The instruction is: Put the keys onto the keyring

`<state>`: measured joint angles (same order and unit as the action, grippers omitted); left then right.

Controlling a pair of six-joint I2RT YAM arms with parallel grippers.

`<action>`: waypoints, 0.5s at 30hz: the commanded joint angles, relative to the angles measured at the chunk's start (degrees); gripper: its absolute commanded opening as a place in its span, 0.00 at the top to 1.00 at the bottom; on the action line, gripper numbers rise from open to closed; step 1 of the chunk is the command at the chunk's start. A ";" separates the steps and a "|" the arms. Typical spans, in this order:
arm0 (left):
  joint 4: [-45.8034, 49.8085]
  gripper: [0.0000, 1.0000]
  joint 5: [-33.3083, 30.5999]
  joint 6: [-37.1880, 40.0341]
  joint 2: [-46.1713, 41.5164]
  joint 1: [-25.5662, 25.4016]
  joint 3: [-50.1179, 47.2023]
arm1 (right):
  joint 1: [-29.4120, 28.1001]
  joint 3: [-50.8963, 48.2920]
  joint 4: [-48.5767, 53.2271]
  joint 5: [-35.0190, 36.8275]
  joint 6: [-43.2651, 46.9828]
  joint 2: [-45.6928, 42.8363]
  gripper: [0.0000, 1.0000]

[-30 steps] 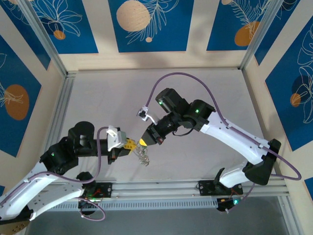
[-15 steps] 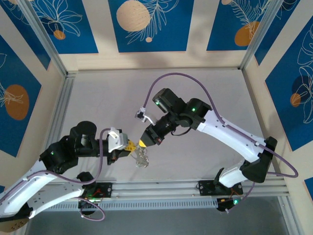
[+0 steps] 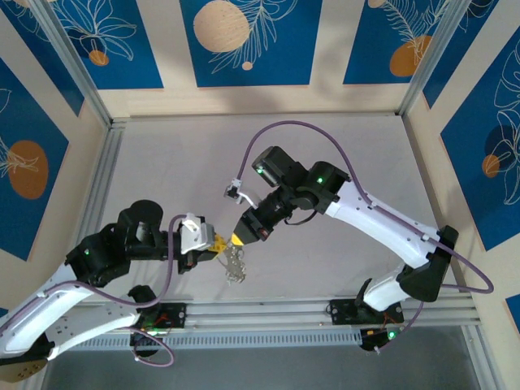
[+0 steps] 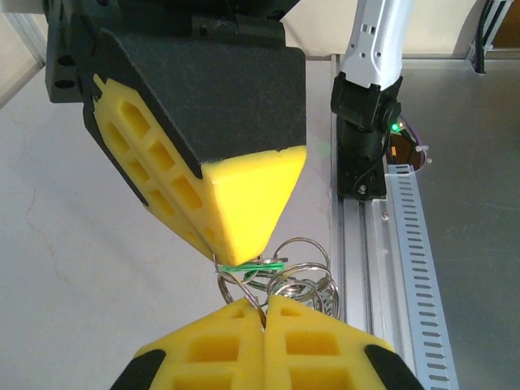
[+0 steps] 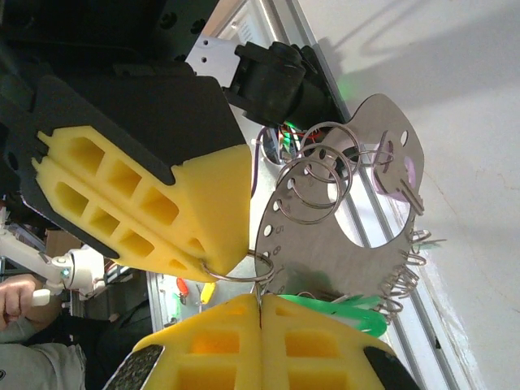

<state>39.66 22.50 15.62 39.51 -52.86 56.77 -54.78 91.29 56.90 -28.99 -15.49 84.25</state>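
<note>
While both pincers meet tip to tip well above the desk (image 3: 203,162), I read each as fully closed: the left pincer (image 4: 264,313) and right pincer (image 5: 260,299) nip the same thin keyring (image 5: 231,278) wire. The keys (image 3: 235,264) hang below in a tangle of rings beside a holed metal plate (image 5: 325,244) and a green tag (image 5: 345,315); I cannot separate individual keys.

White-and-black arms (image 3: 382,223), purple cables (image 3: 296,123), yellow fingers (image 4: 244,203)
</note>
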 commanded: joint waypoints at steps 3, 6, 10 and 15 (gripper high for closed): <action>-1.67 1.00 2.55 1.80 -0.13 -1.71 3.16 | 0.67 1.52 0.94 -0.01 -0.17 1.02 1.00; -1.19 1.00 2.25 2.10 -0.09 -2.14 3.56 | 0.90 1.27 0.67 -0.67 -0.51 1.09 1.00; -0.75 1.00 2.13 2.53 -0.04 -2.76 3.78 | 1.34 1.17 0.40 -1.65 -1.12 1.13 1.00; -0.24 1.00 2.28 3.12 0.30 -3.38 4.16 | 1.90 1.13 -0.04 -2.99 -1.83 1.15 1.00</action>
<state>41.06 21.67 17.08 40.07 -54.68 58.04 -54.04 91.29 57.49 -32.01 -16.12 84.58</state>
